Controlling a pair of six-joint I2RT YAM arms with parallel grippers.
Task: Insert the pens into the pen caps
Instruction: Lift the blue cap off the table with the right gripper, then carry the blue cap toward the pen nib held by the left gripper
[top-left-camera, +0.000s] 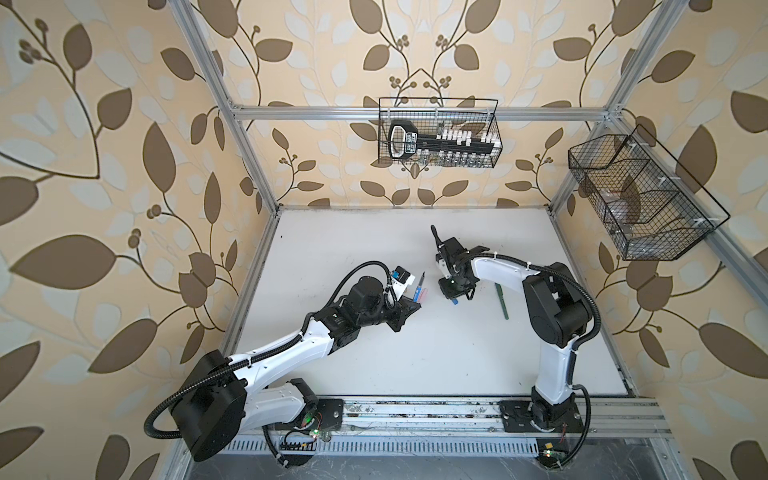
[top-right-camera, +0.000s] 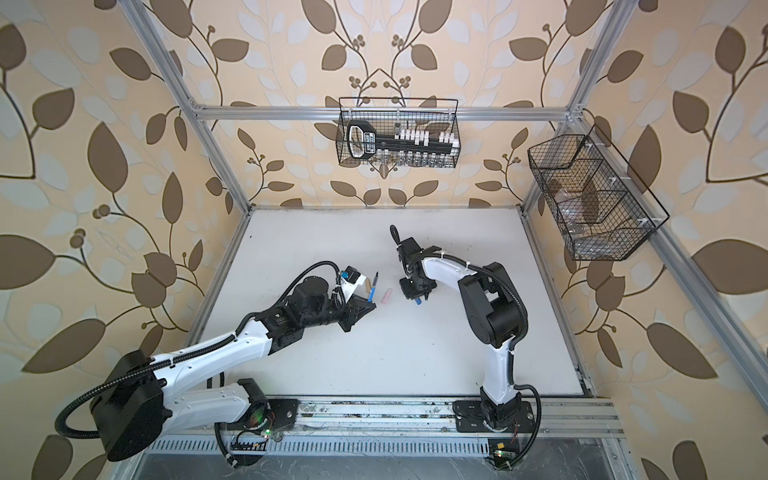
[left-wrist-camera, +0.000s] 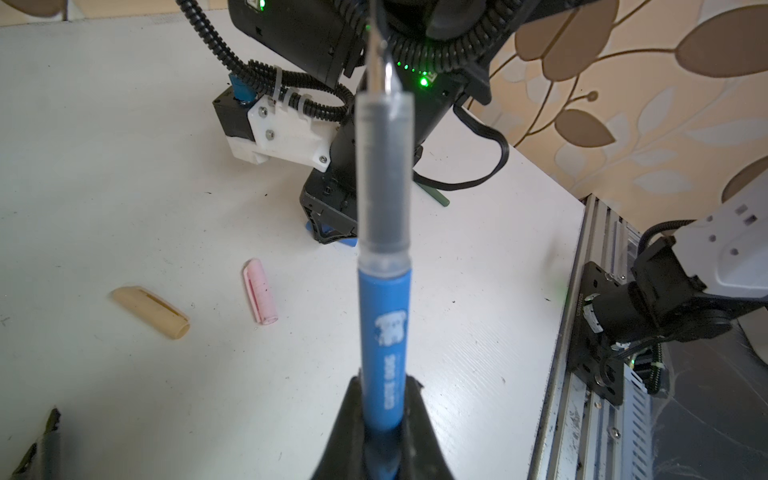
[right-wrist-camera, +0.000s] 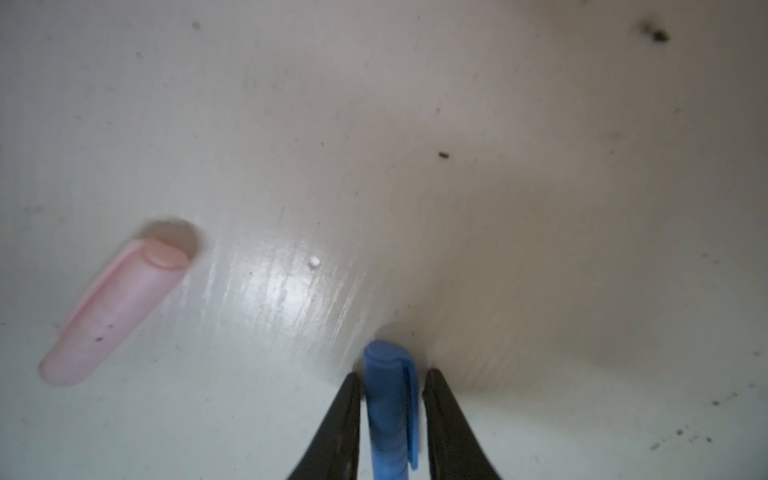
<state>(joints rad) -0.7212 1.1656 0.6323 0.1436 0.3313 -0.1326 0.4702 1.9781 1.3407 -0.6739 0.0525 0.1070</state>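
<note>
Left tool (left-wrist-camera: 382, 380) pinching blue pen (left-wrist-camera: 384, 324) by barrel, tip pointing away from tool, pen raised off table (left-wrist-camera: 124, 124). Right tool (right-wrist-camera: 392, 374) low at table, jaws closely flanking blue cap (right-wrist-camera: 384, 399); cannot tell if gripped. Pink cap (right-wrist-camera: 112, 311) lies near, tan cap (left-wrist-camera: 151, 311) beyond it. Green pen (top-left-camera: 502, 301) flat on table beside right arm.

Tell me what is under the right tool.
The blue cap lies on the table between the fingers of the right tool. Its other end is out of frame; in both top views the tool covers most of it.
</note>
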